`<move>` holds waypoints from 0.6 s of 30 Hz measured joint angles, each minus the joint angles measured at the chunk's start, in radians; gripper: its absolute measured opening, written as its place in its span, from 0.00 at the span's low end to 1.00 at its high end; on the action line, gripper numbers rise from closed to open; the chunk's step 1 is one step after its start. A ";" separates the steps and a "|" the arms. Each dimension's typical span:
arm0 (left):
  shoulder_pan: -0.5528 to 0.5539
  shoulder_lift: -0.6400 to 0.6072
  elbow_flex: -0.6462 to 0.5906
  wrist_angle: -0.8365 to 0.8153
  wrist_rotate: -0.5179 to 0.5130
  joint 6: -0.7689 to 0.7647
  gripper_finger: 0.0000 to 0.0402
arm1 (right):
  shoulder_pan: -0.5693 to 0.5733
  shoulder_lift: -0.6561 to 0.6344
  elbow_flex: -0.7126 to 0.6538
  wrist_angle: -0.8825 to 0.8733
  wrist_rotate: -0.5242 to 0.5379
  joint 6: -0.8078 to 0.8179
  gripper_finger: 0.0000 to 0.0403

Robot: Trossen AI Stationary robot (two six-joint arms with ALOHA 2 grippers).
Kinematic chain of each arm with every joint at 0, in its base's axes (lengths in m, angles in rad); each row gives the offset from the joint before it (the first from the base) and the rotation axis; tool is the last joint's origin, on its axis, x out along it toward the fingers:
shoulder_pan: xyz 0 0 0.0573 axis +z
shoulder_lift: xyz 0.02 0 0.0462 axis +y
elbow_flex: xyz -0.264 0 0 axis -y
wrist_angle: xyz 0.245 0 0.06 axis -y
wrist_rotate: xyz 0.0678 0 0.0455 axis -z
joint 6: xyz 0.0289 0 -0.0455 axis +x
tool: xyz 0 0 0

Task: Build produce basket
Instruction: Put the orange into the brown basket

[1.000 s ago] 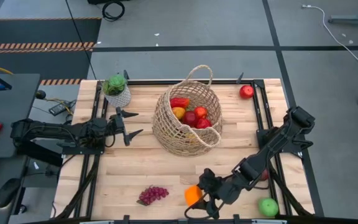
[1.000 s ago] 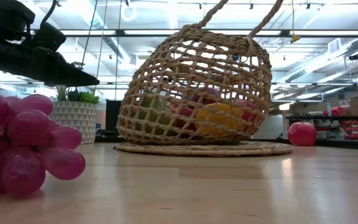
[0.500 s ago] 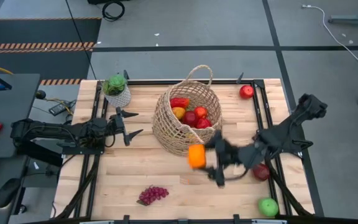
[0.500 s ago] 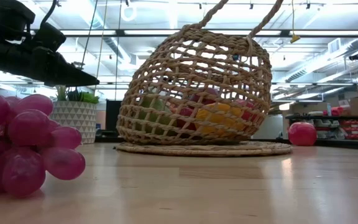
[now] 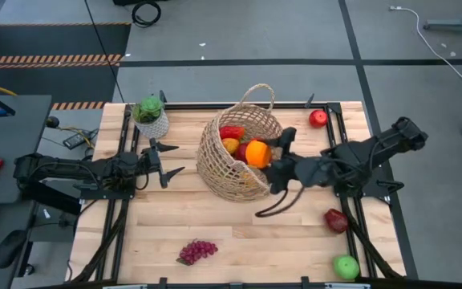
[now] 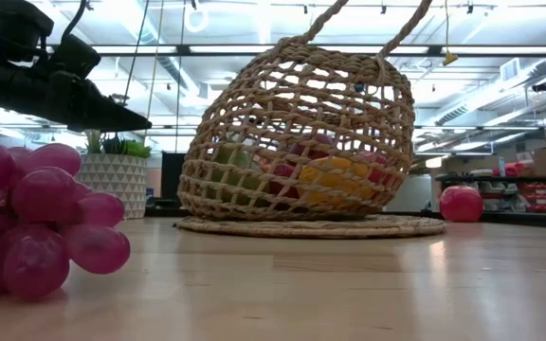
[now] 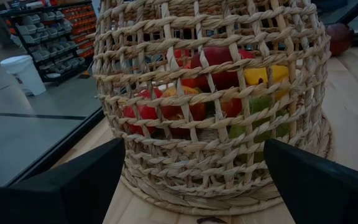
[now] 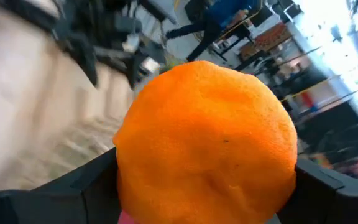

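Observation:
The tan wicker basket [image 5: 235, 160] stands on its round base [image 6: 301, 225] mid-table, its mouth leaning toward the far right. Red, yellow and green produce lies inside it [image 7: 219, 68]. My right gripper [image 5: 261, 155] hovers over the basket's mouth, shut on an orange [image 5: 256, 153], which fills the right wrist view [image 8: 207, 146]. My left gripper [image 5: 165, 161] waits open, left of the basket, with its fingers spread toward the basket wall [image 7: 216, 143]. Purple grapes [image 5: 197, 251] lie near the table's near edge [image 6: 36, 218]. My right gripper pinches the orange between its two fingers, one on each flank [image 8: 126, 168]. The fingers come level from the table's right side. The orange is lifted clear, above the basket's mouth.
A red apple [image 5: 318, 119] sits at the far right, a dark red fruit [image 5: 335, 220] and a green apple [image 5: 346, 266] at the near right. A potted plant [image 5: 151, 117] stands at the far left. A dark cable loop [image 5: 275, 205] hangs under the right arm.
My right gripper has carried the orange from the table's near edge up and toward the far side, to the basket. The orange, held the whole time, now hangs over the basket's mouth. The left arm has kept still.

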 joint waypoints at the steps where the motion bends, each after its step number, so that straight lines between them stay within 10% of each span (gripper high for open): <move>1: 0.000 0.000 0.000 0.000 0.000 0.000 0.97 | -0.015 0.002 0.000 -0.001 -0.003 -0.039 0.82; 18: 0.000 0.000 0.000 0.000 0.000 0.000 0.97 | -0.233 0.020 -0.002 0.032 -0.099 -0.446 0.84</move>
